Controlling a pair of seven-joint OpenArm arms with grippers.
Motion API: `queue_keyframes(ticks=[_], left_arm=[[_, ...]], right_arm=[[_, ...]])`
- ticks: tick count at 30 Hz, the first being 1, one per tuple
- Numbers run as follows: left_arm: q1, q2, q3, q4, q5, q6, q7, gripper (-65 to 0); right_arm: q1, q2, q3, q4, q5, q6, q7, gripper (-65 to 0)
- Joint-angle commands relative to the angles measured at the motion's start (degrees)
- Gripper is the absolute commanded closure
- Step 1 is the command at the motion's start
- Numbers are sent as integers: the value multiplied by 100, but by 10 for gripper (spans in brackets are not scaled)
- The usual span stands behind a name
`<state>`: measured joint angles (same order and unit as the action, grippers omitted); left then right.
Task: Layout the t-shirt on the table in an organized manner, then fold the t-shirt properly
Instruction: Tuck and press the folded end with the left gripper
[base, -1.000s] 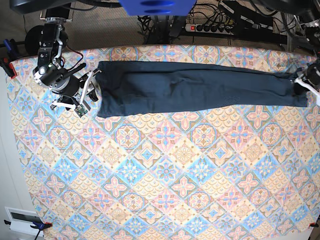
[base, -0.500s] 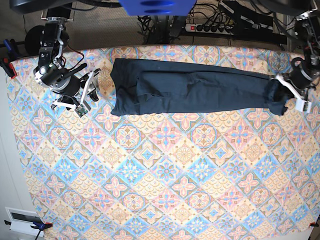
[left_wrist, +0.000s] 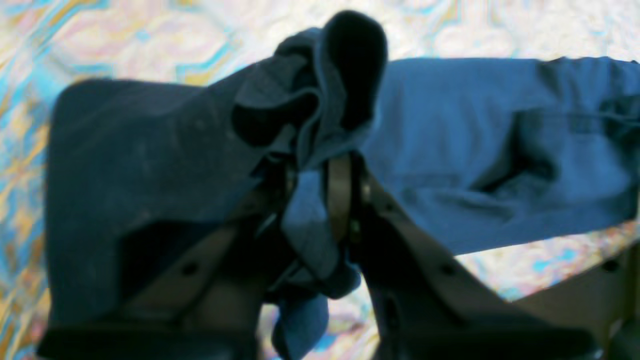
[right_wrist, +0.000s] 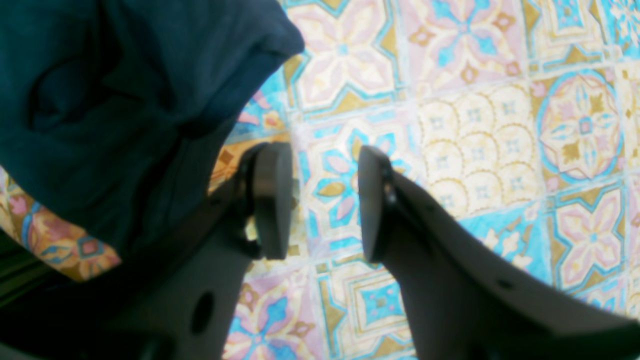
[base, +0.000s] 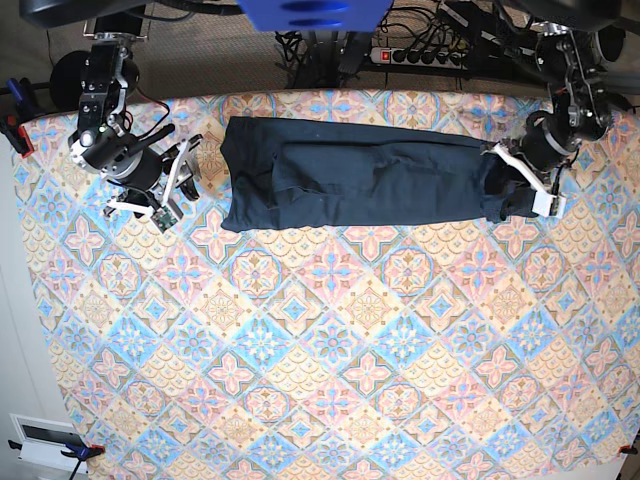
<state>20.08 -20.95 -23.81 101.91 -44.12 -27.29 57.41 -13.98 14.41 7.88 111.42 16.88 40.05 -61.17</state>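
Base view: the t-shirt (base: 360, 187) lies as a long dark band across the far part of the table (base: 330, 380). Against the 2 earlier pictures, its end on this view's right has been drawn inward and now bunches under the left gripper (base: 524, 190), which has moved in from the table's edge; the band is shorter. The other end lies in about the same place as half a second ago. The right gripper (base: 178, 188) sits just beside that end, apart from the cloth, in much the same spot as before.

Left wrist view: the left gripper (left_wrist: 320, 195) is clamped on a fold of the t-shirt (left_wrist: 480, 150); a blurred bunch of cloth stands up past the jaws and more hangs down between the fingers (left_wrist: 340, 200). The rest of the shirt spreads flat on the table (left_wrist: 125, 45) behind.

Right wrist view: the right gripper (right_wrist: 325, 200) has its jaws apart with only patterned table (right_wrist: 475, 150) between the 2 pads (right_wrist: 272, 200). The t-shirt (right_wrist: 100, 100) lies just beside the nearer pad, not gripped.
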Motion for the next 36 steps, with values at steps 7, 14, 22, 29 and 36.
queue_keyframes(ticks=[7,14,22,29,36], left_arm=[[-263,-81,601,-182,-102,-18,-128,0],[-280,-81,751,-191,-120,-18,-119,-26],[-166,-90,803,126,-190,-54,-119,-388],[54,-239,144,715,-902,-62,-110,-432],[54,-476,-58,11,-771,-62,-119,-432]], right_arm=[[75,57,34,116,57,-5,108,-213],[92,57,43,116,57,-5,108,-213],[92,57,43,116,57,-5,117,-213],[83,57,43,124,57,-5,108,-213],[40,57,16,133,57,-5,90,-213]])
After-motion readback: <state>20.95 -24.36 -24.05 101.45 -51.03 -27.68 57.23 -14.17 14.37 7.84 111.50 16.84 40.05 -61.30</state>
